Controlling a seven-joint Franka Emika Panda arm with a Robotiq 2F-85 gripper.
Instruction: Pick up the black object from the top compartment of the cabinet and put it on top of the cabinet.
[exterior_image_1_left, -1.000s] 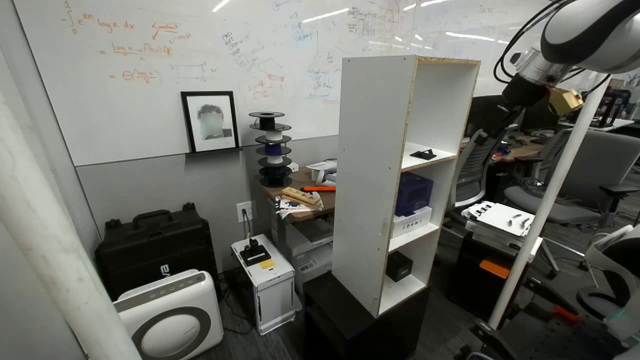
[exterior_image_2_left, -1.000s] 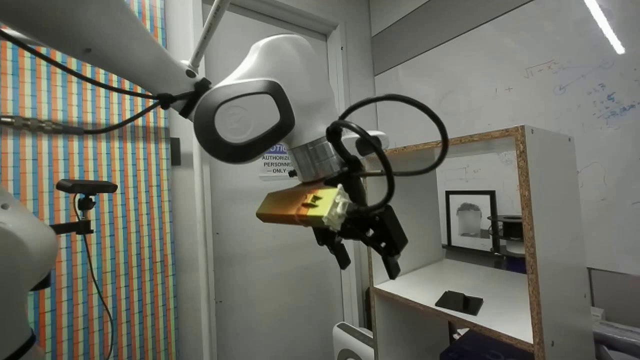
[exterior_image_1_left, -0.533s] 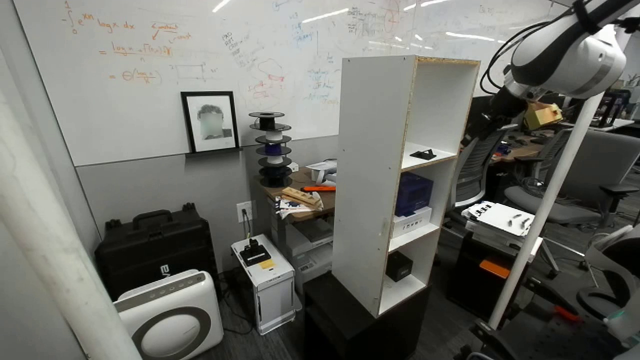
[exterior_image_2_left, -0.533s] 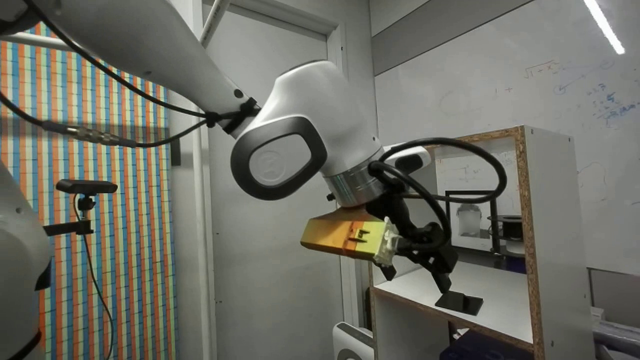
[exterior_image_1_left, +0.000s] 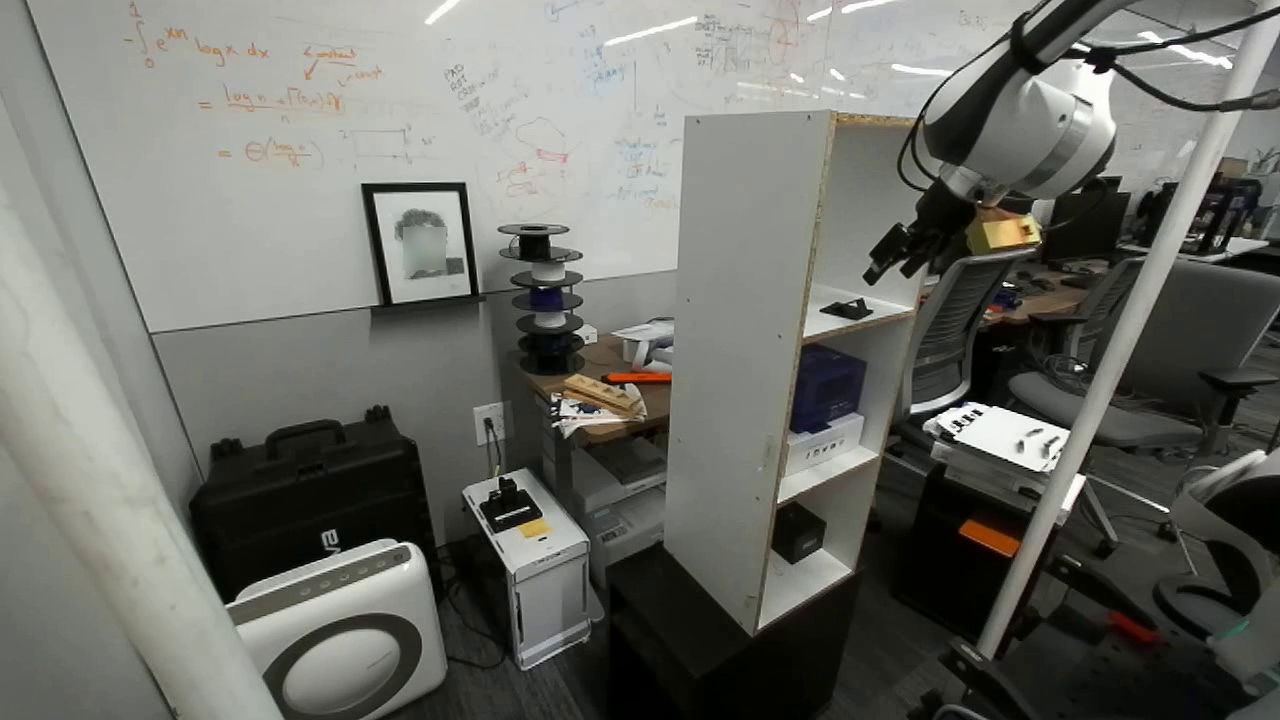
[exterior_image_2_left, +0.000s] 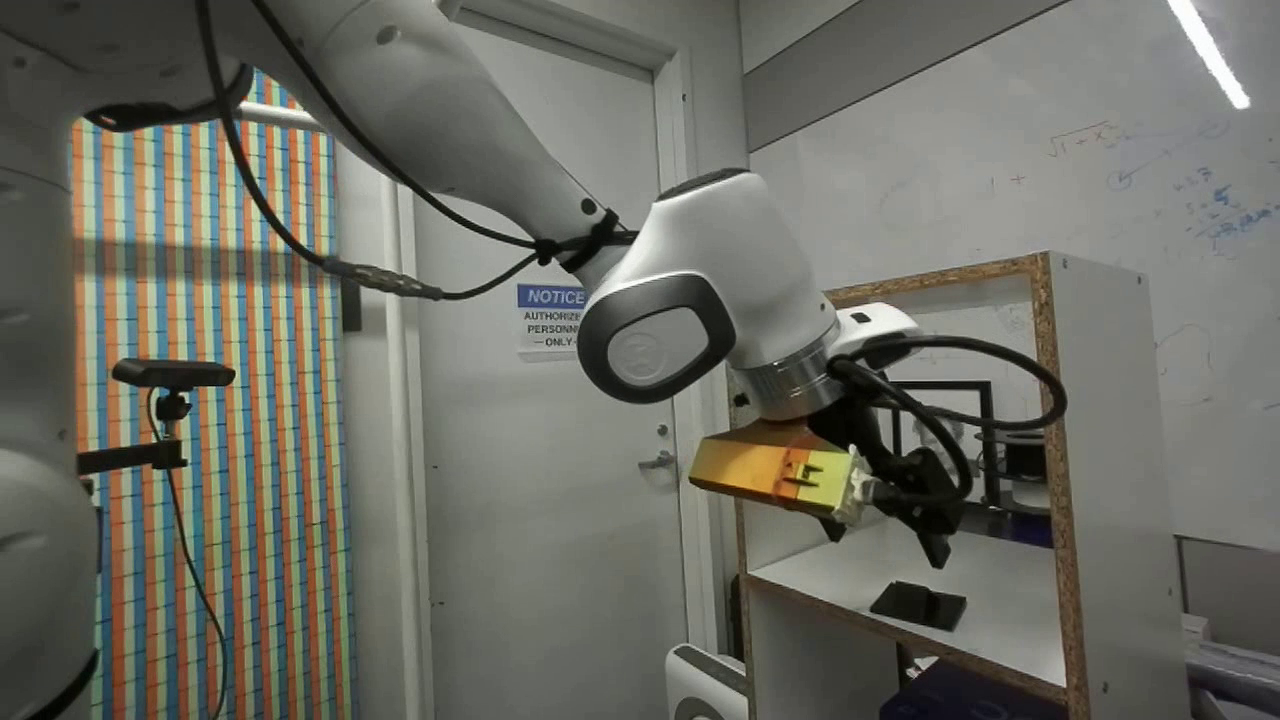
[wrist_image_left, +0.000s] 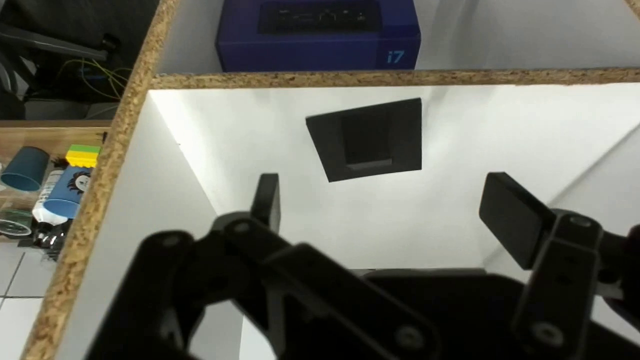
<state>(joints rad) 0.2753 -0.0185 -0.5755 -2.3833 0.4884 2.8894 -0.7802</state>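
pincer (wrist_image_left: 384, 200) spread wide, nothing held; black object (wrist_image_left: 367, 140) sits in top compartment (wrist_image_left: 425, 220) of cabinet (exterior_image_2_left: 1115, 450), below pincer, within jaw span in wrist view, so probably lower and grasp next

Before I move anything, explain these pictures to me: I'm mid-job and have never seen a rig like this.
This is one white robot arm; its black jaws stand open, holding nothing. Two pictures are taken from outside the robot, the third from its wrist, looking past the jaws into the top compartment of the white cabinet. On that compartment's floor lies the black object, apart from the jaws. The blue box near the top of the wrist picture sits one compartment lower.
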